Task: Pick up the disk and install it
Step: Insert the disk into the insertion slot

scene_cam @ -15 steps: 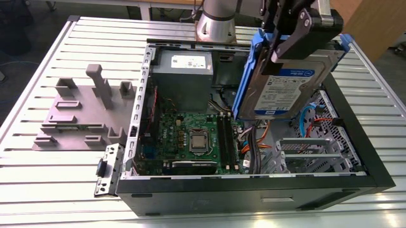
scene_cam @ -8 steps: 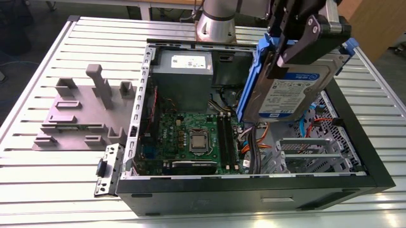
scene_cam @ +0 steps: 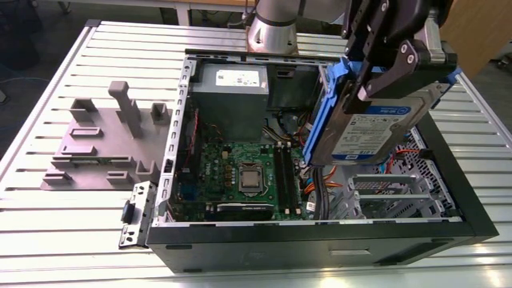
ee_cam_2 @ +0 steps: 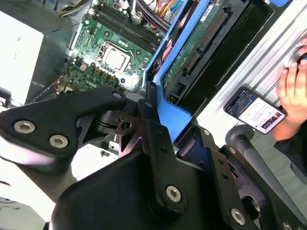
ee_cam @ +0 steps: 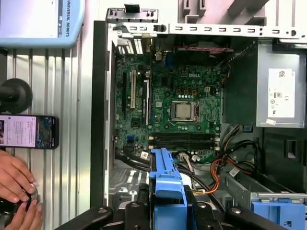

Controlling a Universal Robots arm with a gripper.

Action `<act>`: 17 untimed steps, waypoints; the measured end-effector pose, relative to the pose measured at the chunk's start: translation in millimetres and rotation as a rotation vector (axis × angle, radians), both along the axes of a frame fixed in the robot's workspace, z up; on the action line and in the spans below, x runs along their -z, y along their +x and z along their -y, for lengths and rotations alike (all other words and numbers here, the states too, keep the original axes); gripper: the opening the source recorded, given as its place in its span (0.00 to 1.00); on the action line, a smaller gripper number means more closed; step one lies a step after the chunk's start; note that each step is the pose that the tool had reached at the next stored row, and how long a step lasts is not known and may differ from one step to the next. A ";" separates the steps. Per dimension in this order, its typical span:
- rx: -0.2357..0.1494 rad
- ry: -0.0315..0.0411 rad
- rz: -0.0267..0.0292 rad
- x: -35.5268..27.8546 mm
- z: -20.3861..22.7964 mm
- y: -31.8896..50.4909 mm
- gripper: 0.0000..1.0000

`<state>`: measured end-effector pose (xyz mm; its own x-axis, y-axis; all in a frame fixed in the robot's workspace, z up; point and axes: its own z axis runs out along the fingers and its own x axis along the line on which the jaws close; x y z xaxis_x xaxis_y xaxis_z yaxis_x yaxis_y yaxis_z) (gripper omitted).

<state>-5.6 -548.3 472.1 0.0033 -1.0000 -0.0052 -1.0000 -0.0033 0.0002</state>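
The disk (scene_cam: 370, 129), a silver drive with a white-and-blue label in a blue carrier, hangs tilted on edge above the open computer case (scene_cam: 320, 240). My gripper (scene_cam: 389, 75) is shut on its upper end, at the exterior view's upper right. The disk's lower end hovers over the metal drive cage (scene_cam: 392, 192), clear of it. The second wrist view shows the disk's green circuit side (ee_cam_2: 194, 43) between my black fingers (ee_cam_2: 153, 139). The carrier's blue edge (ee_cam: 166, 184) appears in the first wrist view above the motherboard (ee_cam: 177, 110).
A grey power supply (scene_cam: 230, 96) fills the case's far end, with orange and black cables (ee_cam: 218, 175) beside the cage. A grey fixture plate (scene_cam: 96, 147) lies on the slatted table at the exterior view's left. A person's hand (ee_cam: 14, 184) and a phone (ee_cam: 29, 132) rest beside the case.
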 end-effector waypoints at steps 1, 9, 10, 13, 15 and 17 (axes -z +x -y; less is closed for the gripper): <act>0.000 0.0002 0.0000 0.5 0.6 1.2 0.36; 0.000 -0.0001 0.0000 2.6 3.8 21.3 0.36; 0.000 -0.0002 -0.0001 2.9 4.5 22.9 0.36; 0.000 0.0000 0.0000 4.2 8.0 26.7 0.36; 0.000 0.0000 0.0000 5.1 10.8 28.7 0.36; 0.000 0.0000 0.0000 6.4 14.5 32.8 0.36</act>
